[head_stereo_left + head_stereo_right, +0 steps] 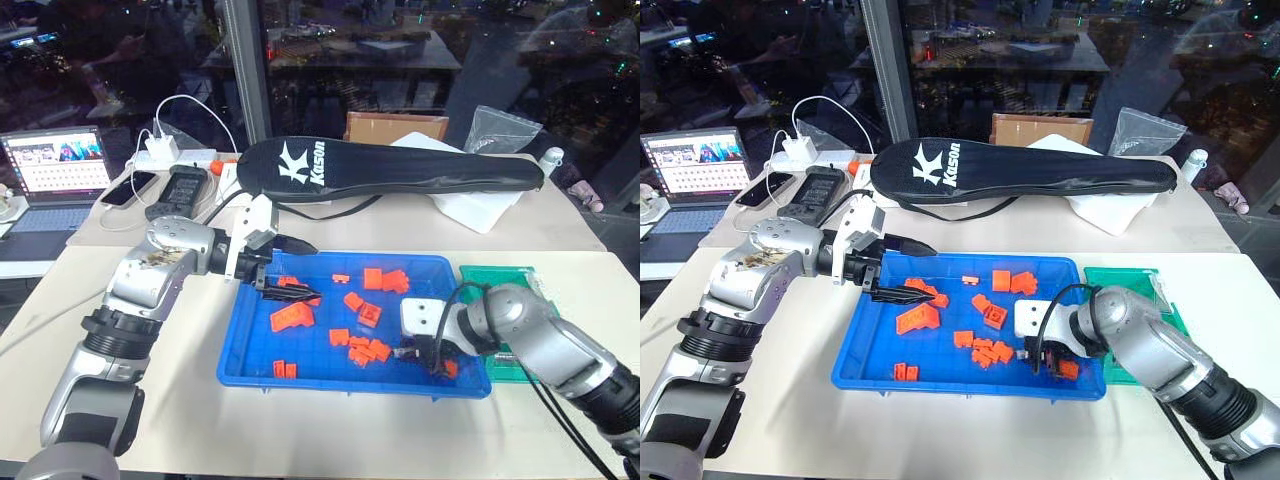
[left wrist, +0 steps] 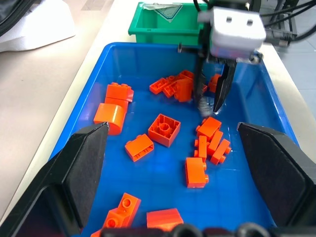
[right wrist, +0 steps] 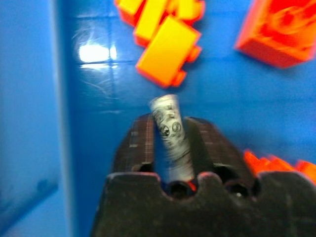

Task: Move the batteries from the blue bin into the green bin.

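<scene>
Silver-grey metal arms with black joint rings, white wrist blocks, black cables, and black-fingered pincers.

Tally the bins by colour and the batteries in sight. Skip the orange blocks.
blue bin: 1
green bin: 1
batteries: 2, one clamped in the jaws of the right gripper and one in the green bin
Total: 4

The right gripper (image 3: 170, 133) points steeply down at the right end of the blue bin (image 1: 330, 378), its two black fingers (image 3: 140, 143) clamped on a battery (image 3: 170, 128). The left gripper (image 1: 285, 285) hovers above the bin's left end, pointing sideways, jaws spread wide.
</scene>
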Available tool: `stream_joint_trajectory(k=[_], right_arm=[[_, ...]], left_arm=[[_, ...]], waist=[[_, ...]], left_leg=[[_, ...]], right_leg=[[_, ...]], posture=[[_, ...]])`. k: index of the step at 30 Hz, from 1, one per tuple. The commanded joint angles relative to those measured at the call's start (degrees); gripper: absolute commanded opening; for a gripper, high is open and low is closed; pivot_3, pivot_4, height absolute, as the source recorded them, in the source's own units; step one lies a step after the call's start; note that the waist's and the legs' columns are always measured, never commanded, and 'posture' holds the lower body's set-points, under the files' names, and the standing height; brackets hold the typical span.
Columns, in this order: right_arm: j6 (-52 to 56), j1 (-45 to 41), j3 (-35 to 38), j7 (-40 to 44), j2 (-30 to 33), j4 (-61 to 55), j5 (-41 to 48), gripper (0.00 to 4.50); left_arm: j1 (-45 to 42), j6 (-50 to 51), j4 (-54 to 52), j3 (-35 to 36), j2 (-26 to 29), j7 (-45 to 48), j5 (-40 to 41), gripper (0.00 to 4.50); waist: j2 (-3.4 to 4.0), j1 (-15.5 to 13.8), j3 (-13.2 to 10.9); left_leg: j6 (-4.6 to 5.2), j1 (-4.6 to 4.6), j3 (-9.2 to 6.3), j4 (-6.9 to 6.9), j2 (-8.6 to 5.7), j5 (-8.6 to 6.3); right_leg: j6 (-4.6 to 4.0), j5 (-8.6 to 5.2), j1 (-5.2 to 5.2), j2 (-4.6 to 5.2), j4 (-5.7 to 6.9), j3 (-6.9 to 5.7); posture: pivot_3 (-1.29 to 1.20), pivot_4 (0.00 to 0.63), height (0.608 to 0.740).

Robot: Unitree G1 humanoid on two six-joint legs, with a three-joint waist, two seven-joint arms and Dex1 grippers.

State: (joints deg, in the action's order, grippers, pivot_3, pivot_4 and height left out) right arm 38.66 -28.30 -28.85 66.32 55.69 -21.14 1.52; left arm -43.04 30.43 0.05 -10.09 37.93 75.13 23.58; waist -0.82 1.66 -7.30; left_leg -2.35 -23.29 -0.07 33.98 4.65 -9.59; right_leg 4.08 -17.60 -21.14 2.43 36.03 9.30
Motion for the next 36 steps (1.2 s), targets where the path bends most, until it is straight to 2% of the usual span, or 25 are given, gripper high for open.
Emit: stream_joint_trajectory(k=[1, 7, 11, 16, 22, 26, 29, 31, 33, 36], right_arm=[[-0.3, -0.1, 0.6, 0.4, -0.3, -0.3, -0.9, 0.26], [1.4, -1.5, 3.5, 1.0, 0.3, -1.2, 0.2, 0.26], [9.0, -4.8, 12.4, 1.1, -0.5, -3.1, 7.0, 0.26], [17.5, -6.6, 23.2, 0.1, 2.7, -3.8, 12.6, 0.26], [21.7, 1.2, 36.9, -2.5, 13.5, 0.3, 12.1, 0.26], [21.8, 8.9, 41.4, -3.6, 15.8, -0.9, 12.8, 0.26], [21.2, 13.5, 42.0, -6.3, 14.5, -1.5, 12.4, 0.26], [21.7, 13.2, 42.1, -9.4, 10.9, -0.7, 13.2, 1.26], [21.6, 12.9, 41.5, -11.0, 9.4, -0.4, 13.3, 1.78], [21.0, 13.1, 40.3, -12.0, 9.7, 0.2, 13.1, 2.88]], left_arm=[[-0.8, -0.3, -1.9, 1.5, 0.6, -0.2, 0.5, 4.5], [-1.0, -0.2, -1.9, 1.5, 0.6, -0.2, 0.6, 4.5], [-1.5, 0.5, -1.7, 1.5, 0.4, 0.4, 1.4, 4.5], [-2.9, 1.7, -1.3, 2.5, -0.9, 0.9, 3.9, 4.5], [-6.1, 3.9, -0.2, 3.9, -4.2, 1.8, 8.6, 4.5], [-6.9, 3.5, 0.7, 3.8, -4.7, 2.4, 8.8, 4.5], [-7.0, 3.1, 1.6, 3.5, -5.3, 2.3, 8.6, 4.5], [-7.2, 3.2, 1.9, 3.4, -5.6, 1.7, 8.2, 4.5], [-7.3, 3.1, 2.2, 3.3, -5.7, 1.0, 7.6, 4.5], [-7.0, 2.0, 2.3, 2.9, -5.6, -0.3, 5.9, 4.5]], waist=[[0.0, -0.1, 0.0], [0.0, -0.5, 0.0], [0.0, -0.6, 0.0], [0.0, -1.0, 0.0], [-0.01, -1.8, 0.0], [0.01, -1.0, 0.0], [0.1, -0.1, 0.1], [0.09, 0.3, 0.1], [0.08, 0.6, 0.0], [0.11, 0.6, 0.0]], left_leg=[[0.0, 0.0, 0.0, 0.0, 0.0, 0.0], [0.0, 0.0, 0.0, 0.01, 0.0, 0.0], [0.0, -0.02, 0.0, 0.02, 0.0, 0.0], [0.0, -0.01, 0.0, 0.0, 0.0, 0.0], [0.0, -0.11, 0.0, 0.01, -0.02, 0.0], [0.0, -0.02, 0.0, -0.05, -0.01, 0.0], [0.0, 0.04, 0.0, -0.05, -0.01, 0.0], [0.0, 0.06, 0.0, -0.01, -0.01, 0.0], [0.0, 0.04, -0.01, 0.02, -0.02, 0.0], [0.0, 0.02, -0.01, 0.06, -0.03, 0.01]], right_leg=[[0.0, 0.0, 0.0, 0.0, 0.0, 0.0], [0.0, 0.0, 0.0, 0.0, 0.0, 0.0], [0.0, 0.0, -0.01, 0.0, 0.01, 0.0], [-0.09, 0.06, 0.0, 0.0, 0.02, 0.0], [-0.2, 0.12, -0.03, 0.02, -0.06, -0.01], [-0.2, 0.11, -0.01, 0.01, -0.04, -0.02], [-0.16, 0.08, 0.01, 0.01, 0.02, 0.0], [-0.01, 0.0, 0.04, 0.01, 0.05, 0.0], [0.01, 0.01, 0.05, 0.01, 0.05, 0.01], [0.03, 0.02, 0.06, 0.01, 0.05, 0.02]], posture=[[0.0, 0.15, 0.731], [0.0, 0.15, 0.731], [0.0, 0.15, 0.731], [0.0, 0.15, 0.731], [0.0, 0.15, 0.731], [0.0, 0.15, 0.731], [0.0, 0.15, 0.731], [0.0, 0.15, 0.731], [0.0, 0.15, 0.731], [0.0, 0.15, 0.731]])
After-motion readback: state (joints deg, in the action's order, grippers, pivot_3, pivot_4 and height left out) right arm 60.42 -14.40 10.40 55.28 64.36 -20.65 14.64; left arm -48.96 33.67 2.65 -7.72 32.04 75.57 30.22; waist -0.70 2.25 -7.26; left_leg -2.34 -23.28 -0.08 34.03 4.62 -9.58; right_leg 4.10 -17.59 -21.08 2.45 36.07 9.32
